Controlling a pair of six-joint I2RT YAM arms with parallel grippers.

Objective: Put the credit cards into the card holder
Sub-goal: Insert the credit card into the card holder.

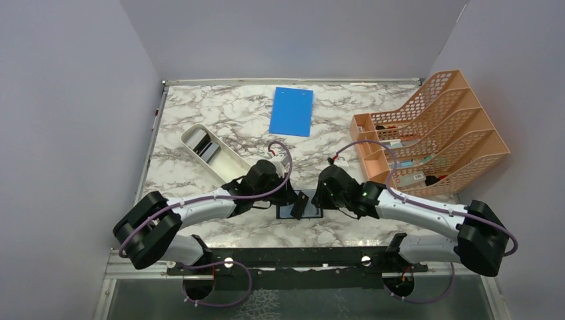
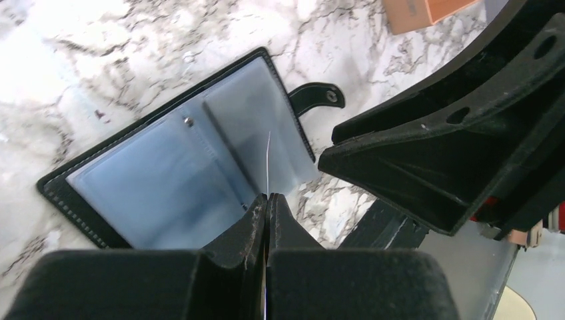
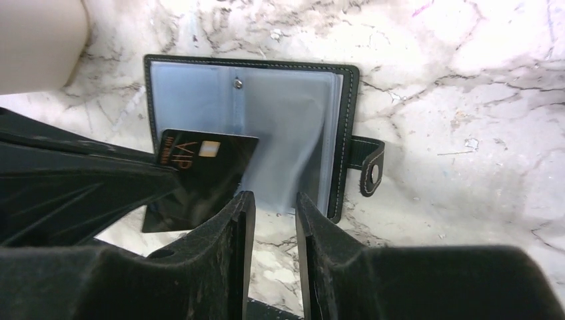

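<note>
The card holder (image 1: 310,212) lies open on the marble table near the front edge, its grey-blue pockets up; it also shows in the left wrist view (image 2: 166,173) and the right wrist view (image 3: 200,100). My left gripper (image 1: 292,198) is shut on a black credit card (image 3: 206,167) with gold print, held over the middle of the holder. The left wrist view shows this card edge-on as a thin line (image 2: 268,160) beyond my left gripper (image 2: 268,197). My right gripper (image 3: 270,200) is open a little and empty, at a lifted clear pocket sleeve (image 3: 286,160).
A white oblong tray (image 1: 231,162) with dark flat things in it stands at the left. A blue board (image 1: 292,111) lies at the back. An orange mesh rack (image 1: 433,133) stands at the right. The holder's snap tab (image 3: 368,170) sticks out to its right.
</note>
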